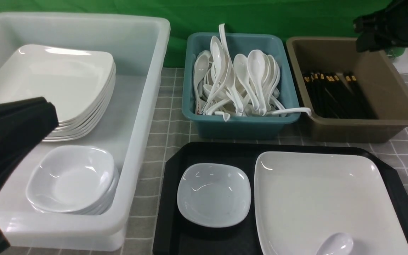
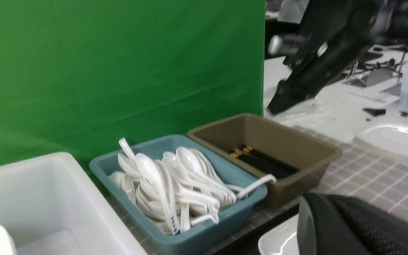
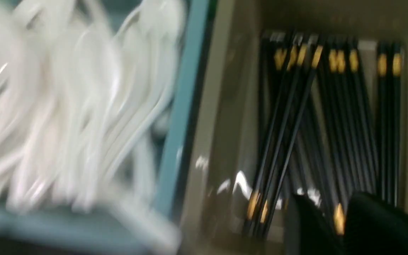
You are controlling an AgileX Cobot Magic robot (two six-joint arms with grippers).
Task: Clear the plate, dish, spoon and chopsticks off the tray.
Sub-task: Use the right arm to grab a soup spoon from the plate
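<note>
Green backdrop (image 1: pixel 260 17) at far side; grey checked tablecloth (image 1: pixel 168 117) under all.

Layout:
- Large translucent white plastic tub (image 1: pixel 128 117), left, holds stacked plates and dishes.
- Big black rectangular plastic tray (image 1: pixel 168 233), near centre-right.
- Large glossy white rounded-square plate (image 1: pixel 317 198) on the tray's right part.
- Brown rectangular plastic tub (image 1: pixel 388 92), far right.
- Teal plastic tub (image 1: pixel 239 125) of white spoons just left of it.
- Small pale grey-white rounded-square dish (image 1: pixel 214 194) on the tray, left of the plate.
- Short white soup spoon (image 1: pixel 335 245) on the plate's near edge.
- Long thin black gold-banded chopsticks (image 1: pixel 335 95) lie in the brown tub, none on the tray. Which pair is the task's, cannot tell.

Judgement: chopstick drop looks finished, and clearing the tub is the step in hand. Rise straight above the brown wall before swinging toward the spoon, jaws apart so no stick drags out.

Pose: right gripper (image 1: pixel 361 33) high over the brown tub's far right, tilted down. Its fingers (image 3: pixel 306 230) are slightly apart with nothing clamped, as far as blur allows. Left gripper (image 1: pixel 37 117) hangs near left, closed together.
</note>
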